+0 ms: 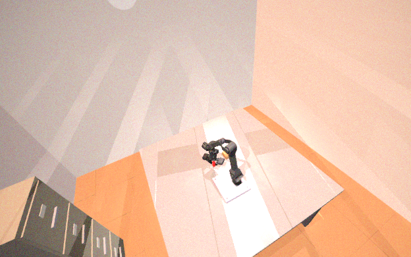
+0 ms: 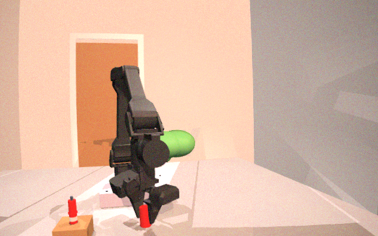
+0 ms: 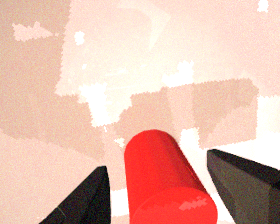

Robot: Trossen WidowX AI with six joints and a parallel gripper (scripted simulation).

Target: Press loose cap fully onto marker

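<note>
The table (image 2: 267, 196) carries the black arm (image 2: 131, 100), bent over and reaching down near its front edge. The arm stands on a white base plate (image 1: 231, 194). Left of it sits a tan holder block (image 2: 80, 227) with the red marker (image 2: 72, 211) upright in it. The gripper (image 2: 144, 212) is lowered around the red cap (image 2: 144, 216), which stands on the table, well apart from the marker. The fingers stand half open on either side of the cap (image 3: 165, 192), with gaps showing, not clamping it.
</note>
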